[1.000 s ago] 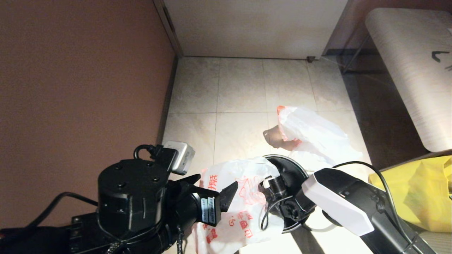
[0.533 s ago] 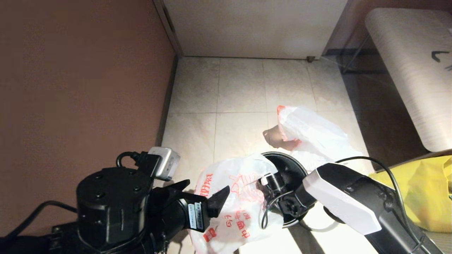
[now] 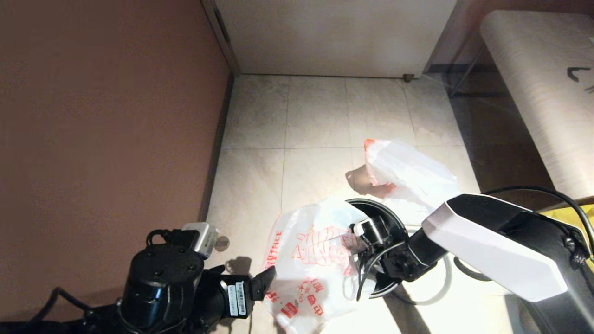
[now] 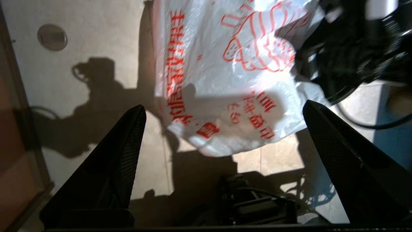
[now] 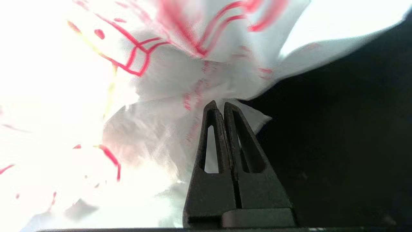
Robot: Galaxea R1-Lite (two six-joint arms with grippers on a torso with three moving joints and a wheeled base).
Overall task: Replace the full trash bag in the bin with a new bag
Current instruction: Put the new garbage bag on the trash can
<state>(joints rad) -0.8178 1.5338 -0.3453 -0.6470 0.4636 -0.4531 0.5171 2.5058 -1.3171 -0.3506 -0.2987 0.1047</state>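
- The right gripper [image 5: 222,106] is seen with its jaws clamped together on a pinch of the new bag [image 3: 315,260], the white one with the red drawing, right over the bin [image 3: 387,218].
- The left gripper [image 4: 222,108] is spread wide with nothing held; the new bag is hung just ahead of its two fingers [image 4: 128,135], not touched.
- The bin is stood on the tiled floor [image 3: 315,116], half hidden by the new bag draped over its left side.
- The full trash bag [image 3: 408,171] is laid on the floor just behind the bin.
- A yellow bag [image 3: 573,211] is glimpsed at the far right.
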